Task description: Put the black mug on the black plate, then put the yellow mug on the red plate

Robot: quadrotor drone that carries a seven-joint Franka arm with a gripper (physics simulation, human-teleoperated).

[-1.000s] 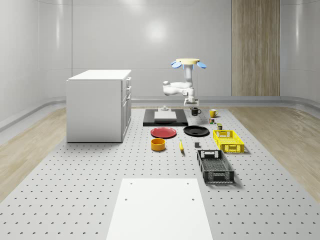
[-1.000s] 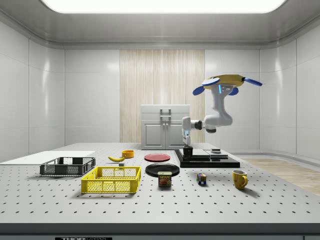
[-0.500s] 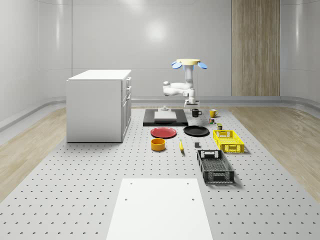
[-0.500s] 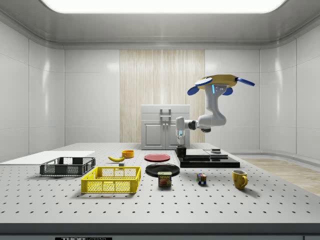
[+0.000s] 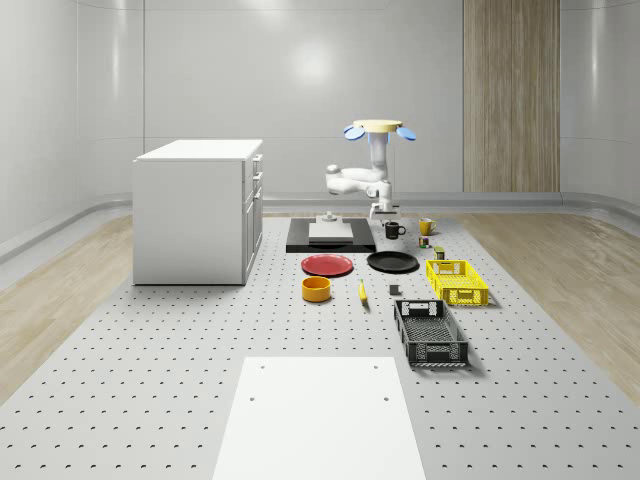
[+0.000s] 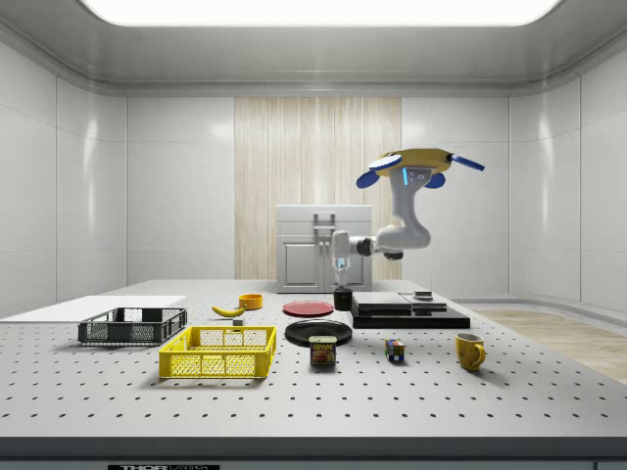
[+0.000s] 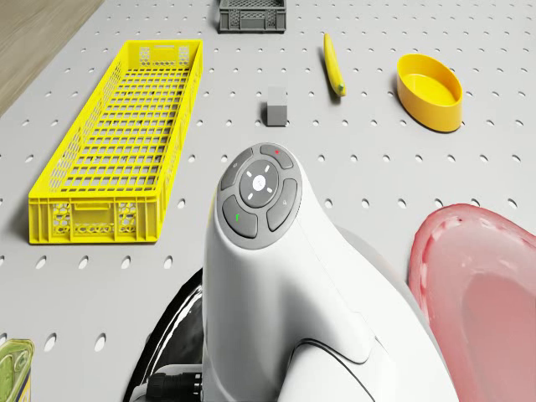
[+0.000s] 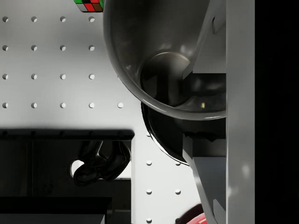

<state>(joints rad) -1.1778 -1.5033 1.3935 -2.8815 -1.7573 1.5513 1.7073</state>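
Observation:
My gripper [image 6: 341, 285] is shut on the black mug [image 6: 343, 300], which hangs just above the table between the black slab and the black plate [image 6: 318, 331]. In the wrist view a finger [image 8: 211, 44] clamps the black mug's [image 8: 159, 70] rim, and the black plate's edge [image 8: 161, 135] peeks out beneath it. The drone [image 5: 380, 128] hovers over the table's far end, behind the black plate [image 5: 392, 262]. Beside that plate, toward the whole-scene view's left, lies the red plate [image 5: 327, 265]. The yellow mug [image 5: 426, 226] stands apart at the far right, upright.
A black slab [image 5: 330, 235] with a white block lies at the back, beside a white cabinet [image 5: 198, 210]. A yellow crate [image 5: 457, 281], black crate [image 5: 430, 333], yellow bowl [image 5: 316, 289], banana [image 5: 362, 292], can [image 6: 322, 351] and colour cube [image 6: 394, 350] sit around the plates.
Drone and arm have shifted toward the side view's left, carrying the black mug from beside the black slab toward the black plate. The mug stays gripped.

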